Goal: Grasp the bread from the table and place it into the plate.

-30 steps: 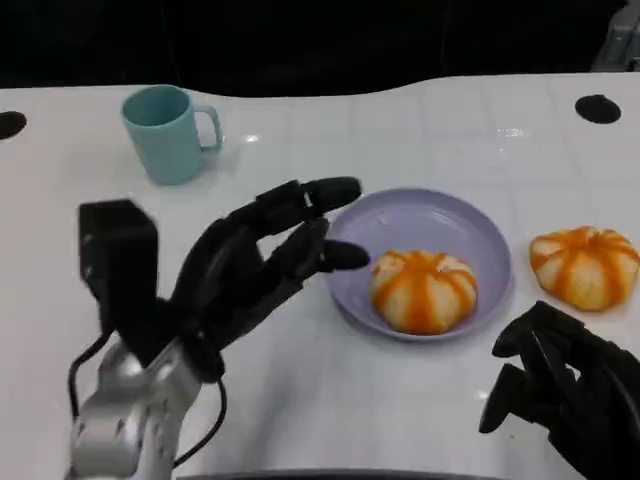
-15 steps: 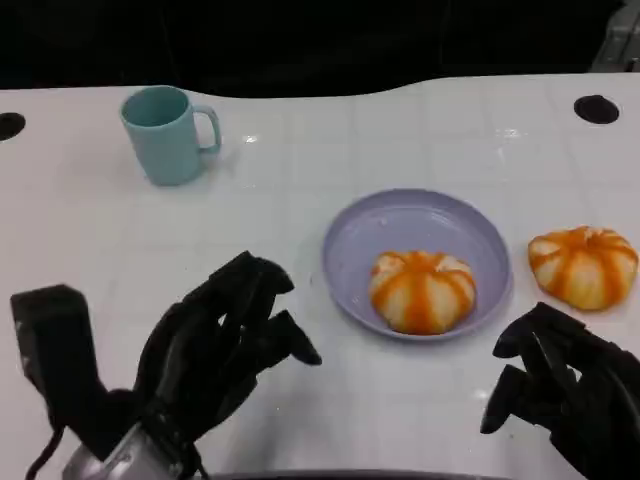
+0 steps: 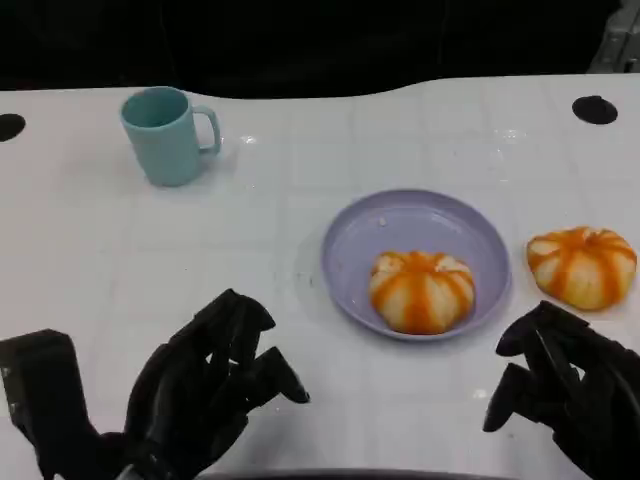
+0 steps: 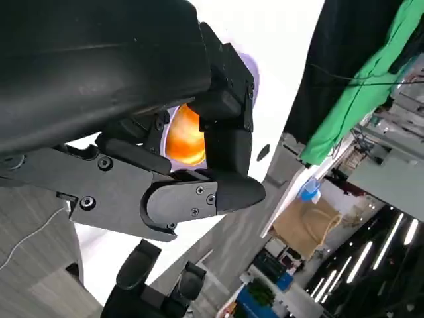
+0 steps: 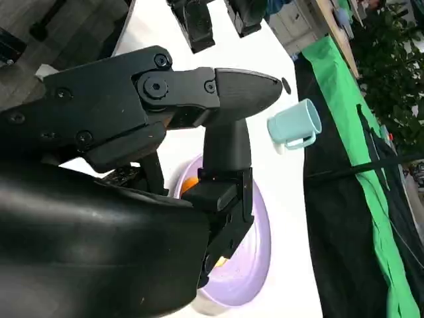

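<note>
Bread (image 3: 421, 290), round with no long axis, sits dome-up in the plate (image 3: 358, 245); both hands' fingers curled, holding nothing.

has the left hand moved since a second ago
Yes. The left hand has pulled back from the plate rim toward the table's near edge, away from the mug.

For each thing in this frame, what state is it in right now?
bread in the plate: resting inside, free of both hands
bread on the table: beside the plate, untouched
plate: holds one bread
mug: upright
left hand: empty, fingers curled
right hand: empty, fingers curled
</note>
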Controlling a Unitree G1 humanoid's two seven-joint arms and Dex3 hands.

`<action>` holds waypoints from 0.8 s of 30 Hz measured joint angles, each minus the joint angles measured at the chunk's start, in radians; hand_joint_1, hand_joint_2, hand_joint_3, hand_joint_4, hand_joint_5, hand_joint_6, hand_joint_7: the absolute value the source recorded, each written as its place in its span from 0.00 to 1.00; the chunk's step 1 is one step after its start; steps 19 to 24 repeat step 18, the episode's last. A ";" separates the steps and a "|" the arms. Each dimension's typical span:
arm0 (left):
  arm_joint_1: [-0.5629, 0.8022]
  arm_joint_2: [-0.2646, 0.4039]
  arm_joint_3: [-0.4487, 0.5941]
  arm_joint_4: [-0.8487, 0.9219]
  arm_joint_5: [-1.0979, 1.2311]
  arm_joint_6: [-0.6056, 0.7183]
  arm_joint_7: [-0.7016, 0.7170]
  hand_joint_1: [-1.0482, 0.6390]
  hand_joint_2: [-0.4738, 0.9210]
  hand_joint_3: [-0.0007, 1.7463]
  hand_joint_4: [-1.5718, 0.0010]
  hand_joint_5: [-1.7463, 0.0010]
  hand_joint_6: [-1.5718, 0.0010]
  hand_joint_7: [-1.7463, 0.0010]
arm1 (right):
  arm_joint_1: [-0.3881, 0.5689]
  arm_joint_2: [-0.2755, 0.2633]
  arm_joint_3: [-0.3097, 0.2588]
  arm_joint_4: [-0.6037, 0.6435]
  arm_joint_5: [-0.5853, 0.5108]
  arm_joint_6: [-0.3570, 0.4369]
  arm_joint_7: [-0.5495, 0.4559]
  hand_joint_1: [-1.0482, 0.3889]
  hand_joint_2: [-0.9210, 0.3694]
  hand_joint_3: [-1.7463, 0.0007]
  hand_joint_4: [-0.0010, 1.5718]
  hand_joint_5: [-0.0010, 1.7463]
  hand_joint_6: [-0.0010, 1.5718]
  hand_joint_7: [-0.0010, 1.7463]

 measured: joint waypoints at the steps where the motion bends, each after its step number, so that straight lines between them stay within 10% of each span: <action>1: 0.001 0.002 0.000 0.000 0.000 -0.002 0.000 0.29 1.00 0.29 0.49 0.00 0.67 0.00 | 0.000 0.000 -0.001 0.000 0.000 0.000 0.001 0.42 0.00 0.79 0.40 1.00 0.31 0.92; 24: 0.004 0.013 -0.004 0.028 -0.004 -0.040 -0.013 0.29 1.00 0.26 0.48 0.00 0.65 0.00 | 0.000 -0.004 -0.009 0.014 0.000 -0.020 0.024 0.41 0.00 0.80 0.41 1.00 0.32 0.92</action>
